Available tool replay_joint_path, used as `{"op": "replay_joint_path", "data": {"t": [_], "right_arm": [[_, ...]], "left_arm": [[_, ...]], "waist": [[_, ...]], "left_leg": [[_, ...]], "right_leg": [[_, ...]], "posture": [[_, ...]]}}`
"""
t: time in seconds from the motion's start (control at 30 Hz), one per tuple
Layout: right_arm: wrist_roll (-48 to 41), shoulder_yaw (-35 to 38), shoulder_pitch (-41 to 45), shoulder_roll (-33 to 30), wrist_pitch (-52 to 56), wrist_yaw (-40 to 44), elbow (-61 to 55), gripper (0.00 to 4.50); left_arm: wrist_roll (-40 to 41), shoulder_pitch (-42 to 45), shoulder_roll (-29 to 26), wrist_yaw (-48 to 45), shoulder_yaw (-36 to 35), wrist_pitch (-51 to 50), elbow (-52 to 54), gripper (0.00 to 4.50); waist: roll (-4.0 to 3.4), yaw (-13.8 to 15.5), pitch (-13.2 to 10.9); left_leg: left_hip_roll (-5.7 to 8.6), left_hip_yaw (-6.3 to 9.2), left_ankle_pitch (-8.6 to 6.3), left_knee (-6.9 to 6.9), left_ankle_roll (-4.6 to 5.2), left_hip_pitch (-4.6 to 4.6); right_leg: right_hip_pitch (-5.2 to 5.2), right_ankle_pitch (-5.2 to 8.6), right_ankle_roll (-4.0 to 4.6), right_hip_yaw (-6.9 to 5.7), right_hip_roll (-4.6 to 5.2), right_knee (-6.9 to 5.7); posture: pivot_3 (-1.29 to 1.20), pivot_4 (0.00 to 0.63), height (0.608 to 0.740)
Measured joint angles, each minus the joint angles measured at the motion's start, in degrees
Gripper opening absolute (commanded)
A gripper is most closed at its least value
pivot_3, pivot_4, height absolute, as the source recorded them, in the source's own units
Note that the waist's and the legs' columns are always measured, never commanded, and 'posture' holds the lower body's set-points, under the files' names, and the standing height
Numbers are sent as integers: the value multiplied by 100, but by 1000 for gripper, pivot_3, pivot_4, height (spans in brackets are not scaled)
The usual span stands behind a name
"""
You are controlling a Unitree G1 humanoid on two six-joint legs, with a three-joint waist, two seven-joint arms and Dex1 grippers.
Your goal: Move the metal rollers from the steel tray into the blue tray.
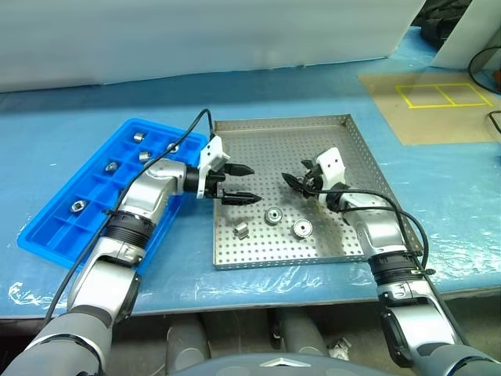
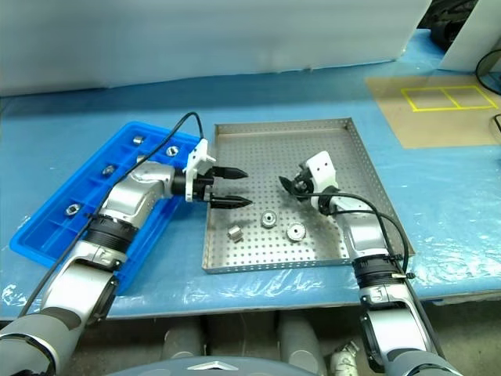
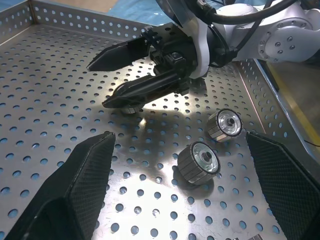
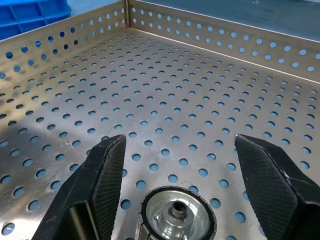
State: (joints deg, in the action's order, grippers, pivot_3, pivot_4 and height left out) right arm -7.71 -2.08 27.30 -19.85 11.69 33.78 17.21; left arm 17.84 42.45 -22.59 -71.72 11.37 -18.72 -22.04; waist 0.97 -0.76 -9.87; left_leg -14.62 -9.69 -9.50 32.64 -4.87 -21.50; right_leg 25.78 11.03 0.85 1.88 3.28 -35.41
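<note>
The steel tray (image 1: 356, 149) sits in the middle of the head view on the pale blue table cover (image 1: 438, 180), with the blue tray (image 1: 59, 227) just to its left, tilted toward the upper right. Several metal rollers (image 1: 142, 156) already lie in separate compartments of the blue tray, in the upper left part of the picture.

Three rollers rest on the perforated floor in the lower half of the steel tray: a small cylinder (image 1: 240, 229) at lower left, a round flanged disc (image 1: 273, 215) beside it, and another disc (image 1: 302, 228) just to the right. A fourth roller (image 4: 176, 216) stands on the tray floor between the fingers of the right gripper (image 1: 300, 181), centre hole up; the fingers flank it with a gap on each side, not touching it.

The left gripper (image 1: 239, 185) hovers over the left part of the steel tray, pointing right, its two black fingers spread wide and holding nothing. In the left wrist view the two discs lie on the floor ahead of it, and the right gripper shows beyond them.
</note>
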Motion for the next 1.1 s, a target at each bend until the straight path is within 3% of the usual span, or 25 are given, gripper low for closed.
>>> {"op": "replay_joint_path", "data": {"t": [0.3, 0.4, 0.53, 0.87, 1.1], "right_arm": [[125, -88, -46, 81, -141, 7, 500, 3589], [182, -96, -65, 88, -253, 4, 501, 3003], [201, -94, -65, 113, -287, -18, 501, 1687], [170, -92, 36, 301, -11, -78, 41, 1692], [-165, -179, 813, 610, 376, 307, -563, 1692]], "left_arm": [[-18, -90, -29, 36, -1, -8, 110, 4432], [-20, -92, -40, 55, -1, -16, 144, 4500], [-21, -115, -74, 78, -1, -51, 199, 4500], [-6, -328, -219, 163, -35, -184, 464, 4500], [119, -466, -705, 468, -653, -313, 601, 4500]], "waist": [[-1, -1, -1], [-1, -1, -1], [-1, -1, -1], [-5, -6, -3], [-9, 3, -6]], "left_leg": [[-1, 0, -1, -1, 1, 0], [-1, 0, -1, -1, 1, 0], [-1, -1, -1, -1, 1, 0], [-4, -3, -8, -14, 14, 2], [-8, -5, -5, -31, 9, 7]], "right_leg": [[0, 0, 0, -1, 0, 1], [0, 0, 0, -1, 0, 1], [1, 0, 0, -2, 0, 3], [2, 0, 0, -4, -1, 10], [6, 1, 1, -9, -2, 13]], "posture": [[-299, 150, 740], [-299, 150, 740], [-300, 150, 740], [-262, 150, 740], [-174, 150, 740]]}}
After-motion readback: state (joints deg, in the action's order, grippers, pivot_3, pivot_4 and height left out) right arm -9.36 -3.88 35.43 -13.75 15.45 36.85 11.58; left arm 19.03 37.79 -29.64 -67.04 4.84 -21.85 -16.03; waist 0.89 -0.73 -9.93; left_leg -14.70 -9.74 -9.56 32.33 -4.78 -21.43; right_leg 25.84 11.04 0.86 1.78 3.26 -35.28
